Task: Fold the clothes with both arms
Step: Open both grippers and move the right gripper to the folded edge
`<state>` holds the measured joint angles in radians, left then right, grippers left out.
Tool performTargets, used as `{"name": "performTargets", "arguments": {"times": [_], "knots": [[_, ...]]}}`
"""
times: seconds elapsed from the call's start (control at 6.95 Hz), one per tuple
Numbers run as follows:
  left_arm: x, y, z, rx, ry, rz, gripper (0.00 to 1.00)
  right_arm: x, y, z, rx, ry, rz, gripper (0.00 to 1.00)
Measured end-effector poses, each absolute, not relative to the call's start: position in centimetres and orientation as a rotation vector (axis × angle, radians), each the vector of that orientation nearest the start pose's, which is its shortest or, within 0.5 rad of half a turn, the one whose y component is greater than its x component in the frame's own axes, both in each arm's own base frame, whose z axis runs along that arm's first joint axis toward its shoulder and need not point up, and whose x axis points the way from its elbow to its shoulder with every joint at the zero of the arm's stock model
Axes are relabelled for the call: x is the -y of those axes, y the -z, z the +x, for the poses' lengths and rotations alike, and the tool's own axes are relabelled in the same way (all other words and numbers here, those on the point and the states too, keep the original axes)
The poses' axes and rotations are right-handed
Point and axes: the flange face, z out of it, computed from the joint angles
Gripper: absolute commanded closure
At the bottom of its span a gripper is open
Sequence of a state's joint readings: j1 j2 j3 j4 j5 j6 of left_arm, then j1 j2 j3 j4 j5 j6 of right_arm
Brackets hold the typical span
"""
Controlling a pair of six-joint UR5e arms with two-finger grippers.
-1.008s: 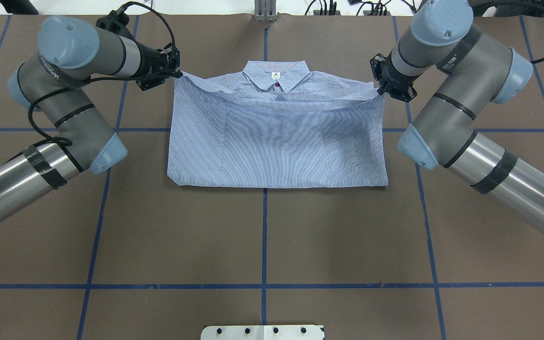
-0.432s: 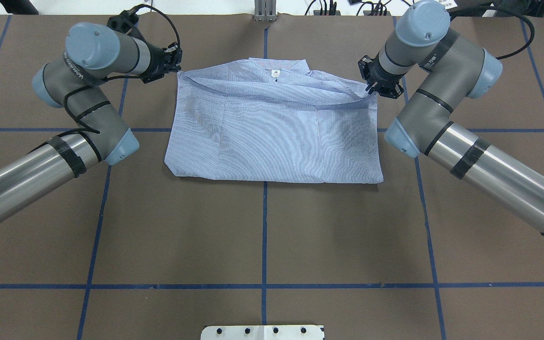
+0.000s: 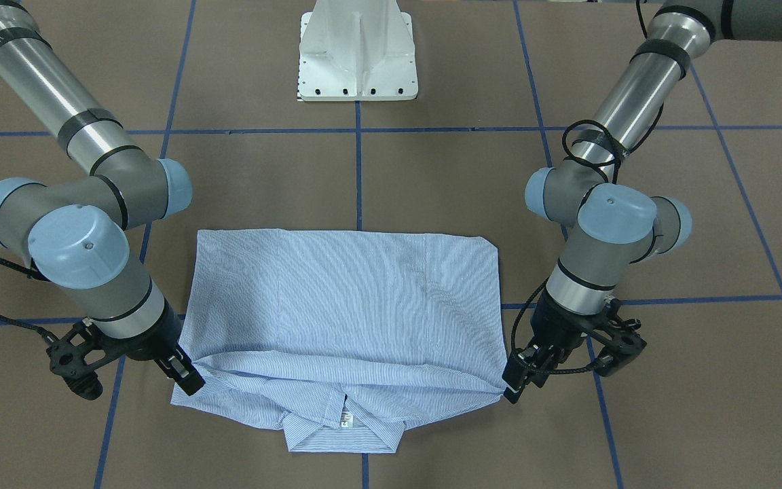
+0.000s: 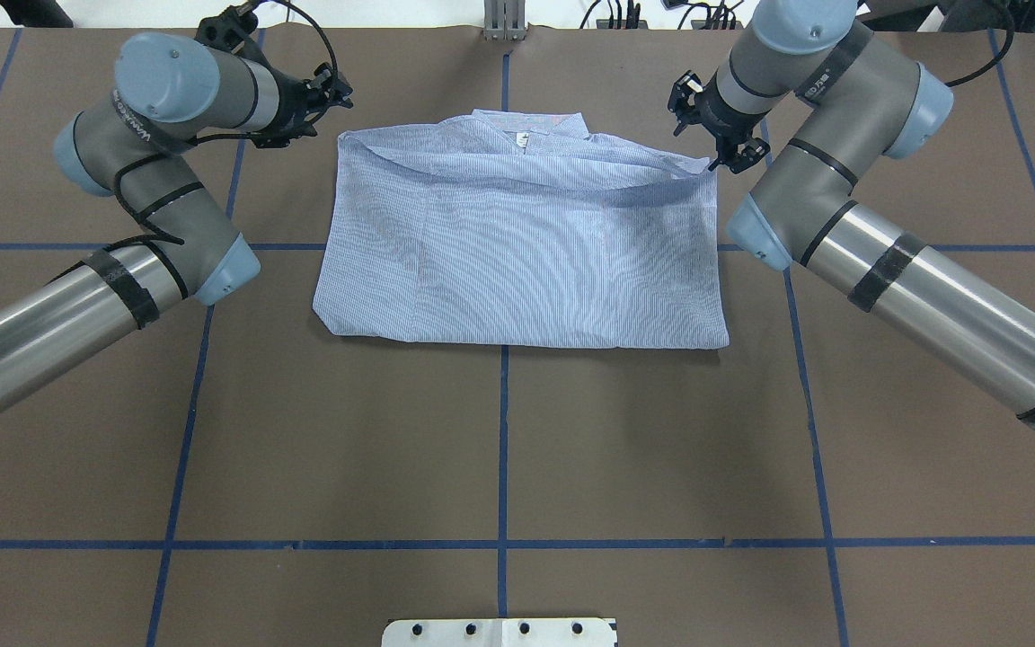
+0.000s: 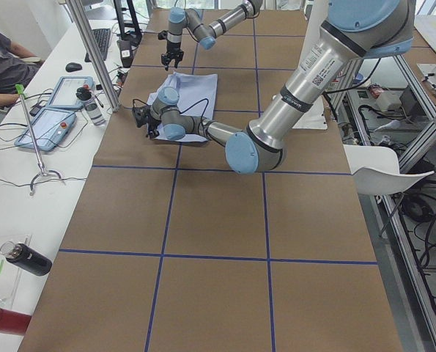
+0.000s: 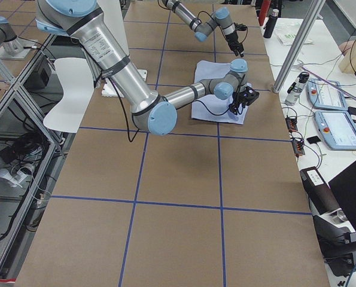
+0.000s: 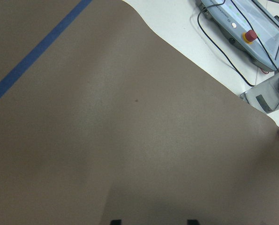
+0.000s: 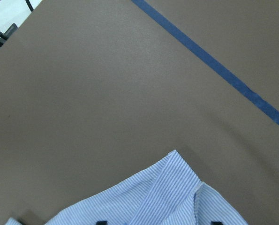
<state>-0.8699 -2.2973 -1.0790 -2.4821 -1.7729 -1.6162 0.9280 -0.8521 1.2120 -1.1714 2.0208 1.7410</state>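
**Folded shirt by the desk's far edge**

The striped shirt lies folded in half on the desk, collar toward the far edge, midway between the side edges. The left pincer and right pincer sit beside its far corners, fingers apart, gripping nothing.

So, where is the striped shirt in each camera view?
Front-facing: shirt centre, collar toward the bottom edge.
Overhead: shirt upper centre, collar toward the top.
Exterior left: shirt far, upper left of centre.
Exterior right: shirt far, upper right of centre.
Left wrist: not in it.
Right wrist: shirt corner at the bottom edge.
Shared landmark: the white pedestal base, opposite the collar side.
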Motion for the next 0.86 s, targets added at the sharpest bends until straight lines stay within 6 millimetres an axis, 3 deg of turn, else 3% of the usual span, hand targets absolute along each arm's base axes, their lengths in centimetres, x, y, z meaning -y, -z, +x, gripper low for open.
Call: {"name": "performTargets", "arguments": {"times": [0.14,0.43,0.86], "knots": [[67.7,-33.0,41.7,-1.162,0.688,0.305,0.09,67.3,-33.4,-37.4,0.924,-0.845,-0.162,0.00],[65.7,-33.0,40.2,-1.198,0.649,0.271,0.09,60.7,-35.6,-34.9,0.974,-0.796,-0.199,0.00],[64.7,-33.1,39.1,-1.215,0.638,0.265,0.09,47.3,-39.3,-39.6,0.939,-0.749,-0.104,0.00]]}}
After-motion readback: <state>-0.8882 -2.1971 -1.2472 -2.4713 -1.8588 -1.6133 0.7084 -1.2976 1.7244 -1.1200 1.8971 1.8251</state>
